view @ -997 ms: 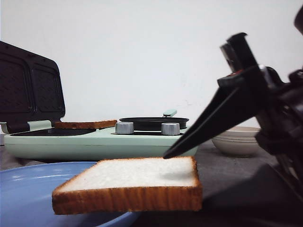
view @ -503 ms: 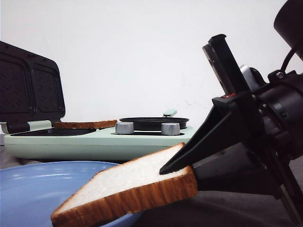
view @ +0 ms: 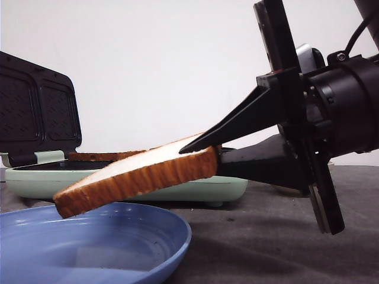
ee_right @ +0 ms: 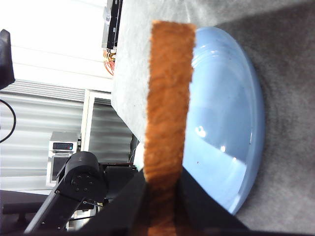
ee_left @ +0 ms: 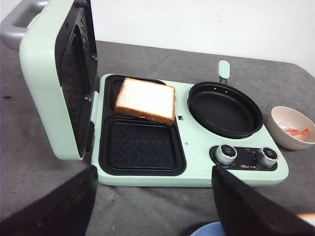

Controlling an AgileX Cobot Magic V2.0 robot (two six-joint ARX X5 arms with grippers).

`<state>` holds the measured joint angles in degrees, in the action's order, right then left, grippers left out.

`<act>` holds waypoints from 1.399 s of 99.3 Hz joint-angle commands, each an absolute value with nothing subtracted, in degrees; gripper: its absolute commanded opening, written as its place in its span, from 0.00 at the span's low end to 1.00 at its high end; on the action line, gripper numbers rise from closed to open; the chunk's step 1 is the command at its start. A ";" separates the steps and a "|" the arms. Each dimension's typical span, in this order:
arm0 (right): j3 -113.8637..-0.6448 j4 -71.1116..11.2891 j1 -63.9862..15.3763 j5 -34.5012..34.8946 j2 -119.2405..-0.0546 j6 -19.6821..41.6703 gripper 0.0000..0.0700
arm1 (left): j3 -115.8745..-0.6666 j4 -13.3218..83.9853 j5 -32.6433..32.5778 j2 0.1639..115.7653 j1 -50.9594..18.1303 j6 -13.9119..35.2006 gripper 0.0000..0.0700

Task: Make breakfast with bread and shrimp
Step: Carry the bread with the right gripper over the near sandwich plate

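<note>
Since the earlier front frames, the bread slice [view: 136, 174] has come up off the blue plate [view: 118, 260]; it was lying flat on the plate, then tilted with one edge down, and now hangs clear above it, sloping down toward the plate side

Front view: right tool [view: 201, 151] clamped on the raised end of the slice, one finger on the white face, the other under the crust. Plate sits at the near left edge of the counter [view: 266, 236]. Mint-green breakfast maker [view: 201, 190] behind, lid open at its left end

Left wrist view: second bread slice [ee_left: 145, 100] lies in the rear grill well of the breakfast maker, front well bare. Round black pan [ee_left: 225, 109] on the maker's other half, two knobs below it. Small bowl [ee_left: 290, 129] just beyond the maker holds the shrimp [ee_left: 298, 132]. Left tool [ee_left: 152, 206] hangs spread wide, nothing between its fingers, nearer than the maker's front edge

Right wrist view: fingers pinch the crust edge of the slice, blue plate behind it
</note>
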<state>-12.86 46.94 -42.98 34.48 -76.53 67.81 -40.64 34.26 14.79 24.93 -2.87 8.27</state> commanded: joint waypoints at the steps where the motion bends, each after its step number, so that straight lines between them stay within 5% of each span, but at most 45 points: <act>1: -14.66 47.88 -43.57 34.54 -77.03 68.66 0.00 | -41.04 33.61 14.57 24.99 -2.90 7.75 0.55; 29: -23.84 42.48 -43.90 35.57 -77.03 67.77 0.00 | -41.04 33.45 14.33 24.99 -2.90 6.92 0.55; 73: -53.76 4.73 -41.71 31.86 -80.31 44.40 0.00 | -41.04 31.59 13.69 24.99 -2.90 6.92 0.55; 139: -82.08 1.13 -41.52 30.55 -108.38 43.92 0.00 | -41.04 30.79 13.06 24.99 -2.90 6.92 0.55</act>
<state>-79.48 0.54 -40.53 31.00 -105.78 44.75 -40.64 31.48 13.43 24.93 -2.87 7.44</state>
